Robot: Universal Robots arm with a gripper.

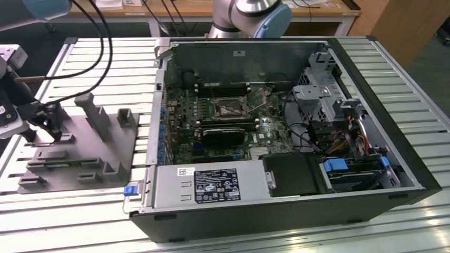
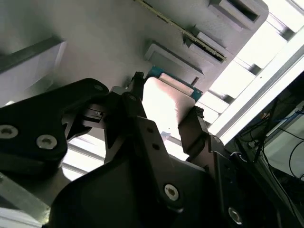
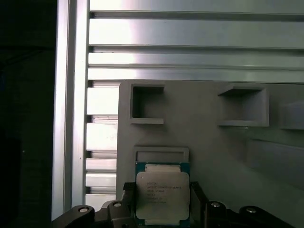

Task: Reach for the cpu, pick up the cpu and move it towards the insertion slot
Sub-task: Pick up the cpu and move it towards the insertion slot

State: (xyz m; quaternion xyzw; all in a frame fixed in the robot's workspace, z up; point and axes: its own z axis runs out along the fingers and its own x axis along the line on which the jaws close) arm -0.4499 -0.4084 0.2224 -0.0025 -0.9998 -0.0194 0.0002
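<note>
We found the reach done: the fingers [image 2: 190, 130] were closed on opposite edges of the cpu [image 3: 162, 194], low at the grey fixture [image 1: 77, 158] (lifted or not, we could not tell). The insertion slot [image 1: 230, 107] lay well apart, inside the computer case [image 1: 411, 158].

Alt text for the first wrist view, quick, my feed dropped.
The gripper is shut on the cpu, its silver top facing the camera, in front of a grey plastic fixture with square recesses. The fixture rests on a slatted aluminium table.
</note>
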